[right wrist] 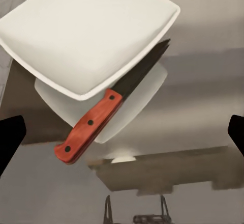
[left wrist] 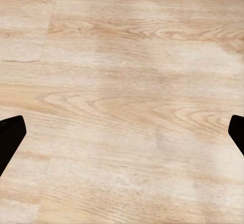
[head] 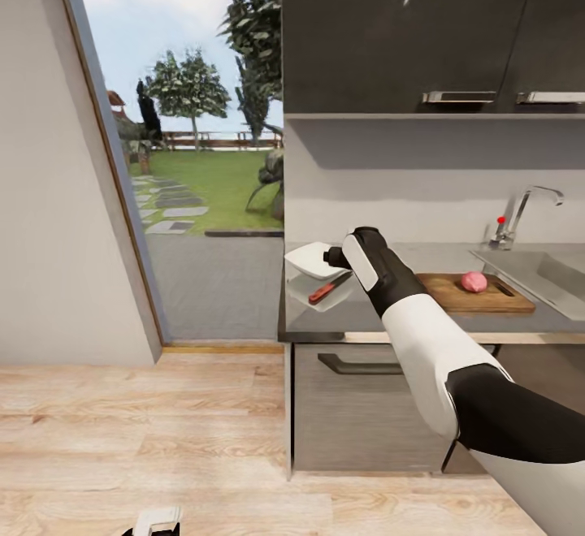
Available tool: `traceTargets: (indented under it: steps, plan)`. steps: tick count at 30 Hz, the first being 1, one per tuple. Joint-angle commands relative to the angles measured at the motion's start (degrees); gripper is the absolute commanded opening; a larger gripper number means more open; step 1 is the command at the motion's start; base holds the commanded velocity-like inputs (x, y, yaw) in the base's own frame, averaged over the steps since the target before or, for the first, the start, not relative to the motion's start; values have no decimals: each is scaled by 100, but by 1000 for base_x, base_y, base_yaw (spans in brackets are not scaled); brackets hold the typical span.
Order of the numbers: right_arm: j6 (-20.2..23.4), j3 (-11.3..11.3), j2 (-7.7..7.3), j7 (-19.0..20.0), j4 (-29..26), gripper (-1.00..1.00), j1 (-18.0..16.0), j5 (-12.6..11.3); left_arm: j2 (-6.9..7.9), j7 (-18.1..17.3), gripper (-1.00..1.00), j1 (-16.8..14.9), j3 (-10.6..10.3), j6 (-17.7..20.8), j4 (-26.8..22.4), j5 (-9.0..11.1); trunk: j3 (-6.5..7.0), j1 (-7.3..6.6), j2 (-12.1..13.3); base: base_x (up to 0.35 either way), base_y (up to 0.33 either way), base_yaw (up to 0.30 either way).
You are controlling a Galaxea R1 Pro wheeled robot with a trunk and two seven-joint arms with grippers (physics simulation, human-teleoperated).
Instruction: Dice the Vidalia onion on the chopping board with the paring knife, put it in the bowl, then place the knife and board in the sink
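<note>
The pinkish Vidalia onion (head: 474, 281) rests whole on the brown chopping board (head: 455, 296), which lies on the grey countertop (head: 325, 321) just left of the steel sink (head: 540, 268). At the counter's left end sits the white bowl (head: 311, 259) (right wrist: 89, 30). The red-handled paring knife (head: 329, 287) (right wrist: 90, 124) lies flat beside it, blade partly under the bowl's rim. My right gripper (head: 332, 258) (right wrist: 122, 137) hovers open above the knife and bowl, holding nothing. My left gripper (head: 154, 522) (left wrist: 122, 137) hangs low over the wooden floor, open and empty.
A chrome tap with a red knob (head: 516, 219) stands behind the sink. Dark wall cabinets (head: 422, 32) hang above the counter, and a drawer with a handle (head: 357, 365) sits below it. A glass door onto a garden (head: 203, 154) is at the left.
</note>
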Motion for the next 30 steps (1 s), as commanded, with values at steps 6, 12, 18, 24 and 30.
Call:
traceTargets:
  steps: [6,12,18,24,30]
  plan:
    - [-24,19,0,-59,26,100,-5,-50,3,-8,100,-10,-22,-38,23,43,-6,1,-4,143,0,0]
    - [-26,26,0,-75,46,100,-5,-47,5,-8,100,-10,-22,-38,23,43,-6,1,-4,78,0,0]
    - [-26,27,0,-71,297,100,-5,-44,3,-8,100,-10,-22,-40,23,43,-6,1,-4,9,0,0]
    - [-26,28,0,-70,352,100,-5,-49,4,-8,100,-10,-22,-38,23,44,-7,1,-4,0,0,0]
    - [-26,36,0,-70,371,100,-5,-50,3,-8,100,-10,-22,-38,23,43,-43,1,-4,0,0,0]
